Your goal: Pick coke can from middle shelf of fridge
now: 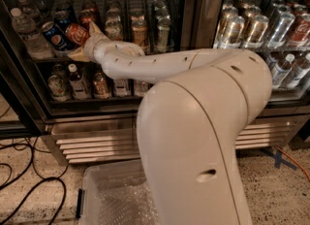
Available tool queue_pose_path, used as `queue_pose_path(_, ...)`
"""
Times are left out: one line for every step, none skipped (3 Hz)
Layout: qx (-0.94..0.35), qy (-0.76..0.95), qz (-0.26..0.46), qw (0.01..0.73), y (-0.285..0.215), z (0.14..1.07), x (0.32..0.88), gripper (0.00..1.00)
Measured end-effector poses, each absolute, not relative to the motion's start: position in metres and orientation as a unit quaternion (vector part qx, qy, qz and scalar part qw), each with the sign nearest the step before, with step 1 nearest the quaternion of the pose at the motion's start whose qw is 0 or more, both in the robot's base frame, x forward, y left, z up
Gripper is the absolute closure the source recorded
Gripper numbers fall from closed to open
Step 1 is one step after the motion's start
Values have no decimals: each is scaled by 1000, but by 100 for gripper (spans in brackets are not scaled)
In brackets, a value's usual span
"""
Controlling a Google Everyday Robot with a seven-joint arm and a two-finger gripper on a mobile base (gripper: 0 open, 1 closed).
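Observation:
The coke can (pixel 77 33), red with white script, sits tilted at the left front of the middle shelf (pixel 44 59) of the fridge (pixel 192 10). My gripper (pixel 83 43) is inside the fridge at that shelf and is open at the coke can, with one tan finger above it and one below. My pale arm (pixel 160 64) reaches in from the right. A blue Pepsi can (pixel 52 34) stands just left of the coke can. Several more cans stand behind the gripper on the same rack.
A water bottle (pixel 26 32) stands at the shelf's far left. Small bottles and cans (pixel 80 81) fill the rack below. A second cooler (pixel 261 25) of cans is on the right. A clear plastic bin (pixel 111 195) and black cables (pixel 24 180) lie on the floor.

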State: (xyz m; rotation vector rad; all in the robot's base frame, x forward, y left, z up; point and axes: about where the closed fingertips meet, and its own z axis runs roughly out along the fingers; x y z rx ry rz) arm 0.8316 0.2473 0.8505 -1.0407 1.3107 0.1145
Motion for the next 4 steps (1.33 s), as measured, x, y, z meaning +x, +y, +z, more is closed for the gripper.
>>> queue_pose_path(-456,577,30,677,245,856,843,28)
queue_pose_path(-453,576,22,680,248,856,848,32)
queue_pose_path(-451,577,18,681,249,854,850,31)
queue_pose_path(-452,577,26,679,251,847,849,50)
